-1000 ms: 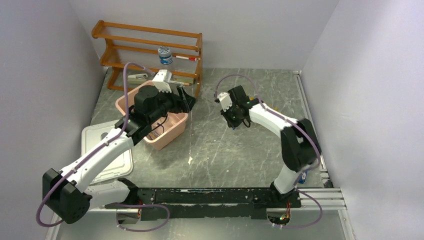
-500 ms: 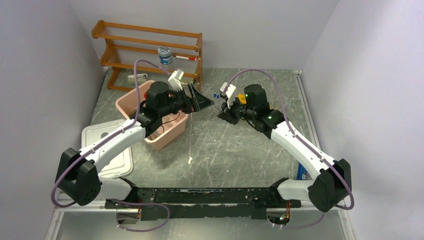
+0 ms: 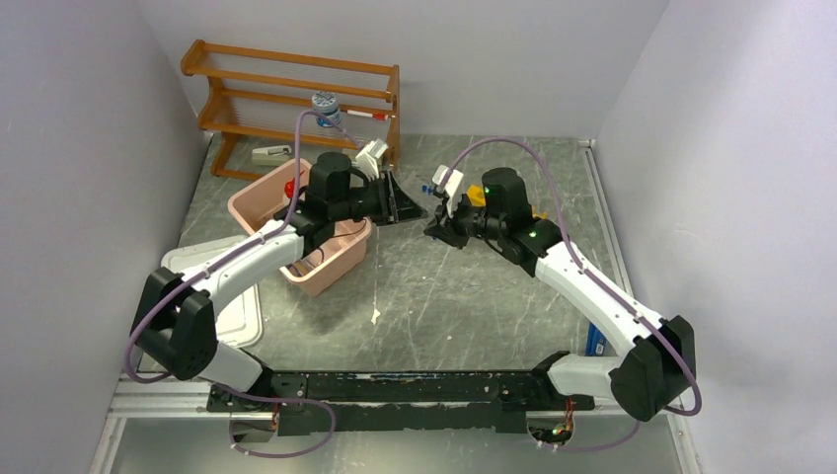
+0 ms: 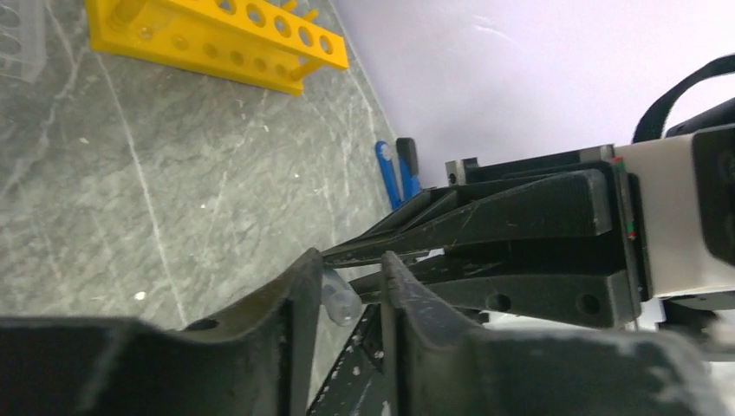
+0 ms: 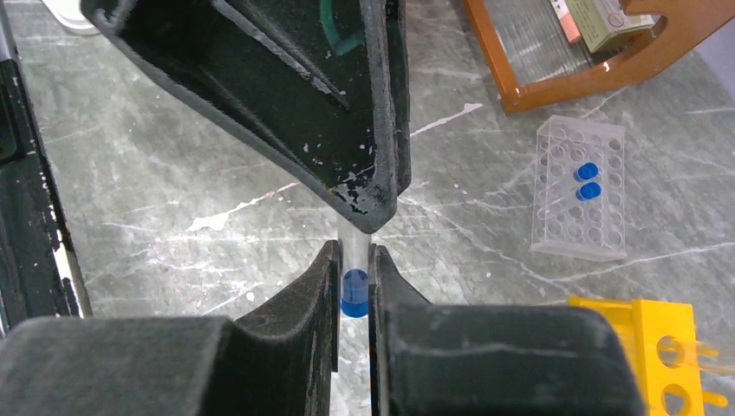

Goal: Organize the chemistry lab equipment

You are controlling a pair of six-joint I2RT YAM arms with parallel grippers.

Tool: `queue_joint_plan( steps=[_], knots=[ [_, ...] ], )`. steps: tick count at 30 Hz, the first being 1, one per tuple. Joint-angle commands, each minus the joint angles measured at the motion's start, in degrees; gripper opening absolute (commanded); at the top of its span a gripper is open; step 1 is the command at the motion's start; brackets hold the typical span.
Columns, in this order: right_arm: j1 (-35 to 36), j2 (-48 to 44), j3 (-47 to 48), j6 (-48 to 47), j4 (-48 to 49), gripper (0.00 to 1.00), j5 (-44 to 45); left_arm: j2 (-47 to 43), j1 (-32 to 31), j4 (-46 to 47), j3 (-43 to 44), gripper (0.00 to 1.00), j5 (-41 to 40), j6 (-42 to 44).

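Over the desk (image 3: 474,296), right claw (image 5: 352,264) pinches a tube (image 5: 354,293); left claw (image 4: 351,264) narrow, grip unclear — mid-handover, most sorting undone.

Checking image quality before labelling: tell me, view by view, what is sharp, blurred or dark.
Top external: even light, soft shadows, sharp throughout. Left wrist: left gripper dark and blurred up close, tube tip hazy, yellow rack sharper. Right wrist: right gripper dark and soft, the tube's blue cap and the table crisp.

No legible text, no readable labels, brands, numbers or signs anywhere in view
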Motion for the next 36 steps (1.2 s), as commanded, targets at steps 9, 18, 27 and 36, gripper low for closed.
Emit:
queue_joint_plan(
  steps=[9, 18, 27, 36],
  knots=[
    [0.47, -2.79, 0.68, 5.15, 2.88, 0.32, 2.26, -2.35, -0.28, -11.69, 9.71, 0.05, 0.27, 12.22],
    [-1.34, -5.44, 1.22, 41.18, 17.79, 0.7, 6.05, -9.47, -0.02, -2.6, 8.2, 0.05, -7.12, 10.21],
    [-6.07, -6.88, -4.81, 88.11, 40.06, 0.72, 12.9, -15.16, 0.03, 15.82, 2.82, 0.05, -17.6, 0.25],
    [-6.04, -0.54, -7.59, 107.99, 68.91, 0.53, 5.98, -14.29, 0.04, 24.76, 1.87, 0.05, -20.57, -6.11]
  ],
)
